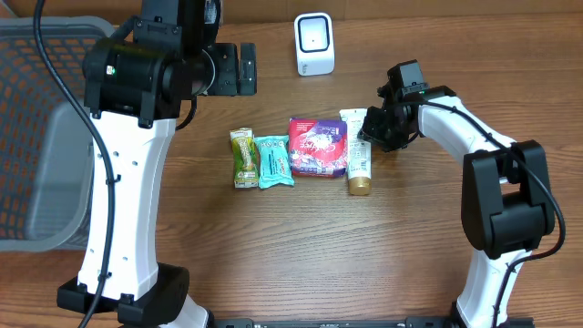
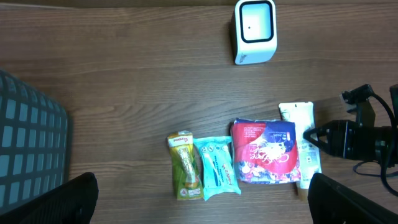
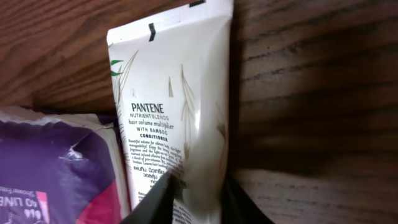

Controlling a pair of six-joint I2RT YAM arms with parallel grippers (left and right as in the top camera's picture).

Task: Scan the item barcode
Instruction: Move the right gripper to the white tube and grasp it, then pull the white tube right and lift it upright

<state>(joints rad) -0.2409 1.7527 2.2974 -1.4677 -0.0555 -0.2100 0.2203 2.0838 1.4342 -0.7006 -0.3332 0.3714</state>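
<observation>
At the table's left edge stands a grey mesh basket [image 1: 27, 55], well apart from the goods. Below the white scanner [image 1: 314, 43], the conditioner tube [image 3: 180, 93] lies just beside a purple packet [image 1: 318, 146]. The right gripper [image 3: 198, 186] pinches the tube, and the left gripper [image 1: 239, 70] hangs spread wide.

Mock shop checkout: barcode scanner [image 1: 314, 43], packaged goods [image 1: 317, 146], basket [image 1: 27, 73]

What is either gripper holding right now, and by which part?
The right gripper pinches the Pantene tube across its body; the tube lies flat on the table. The left gripper, open, holds nothing.
</observation>
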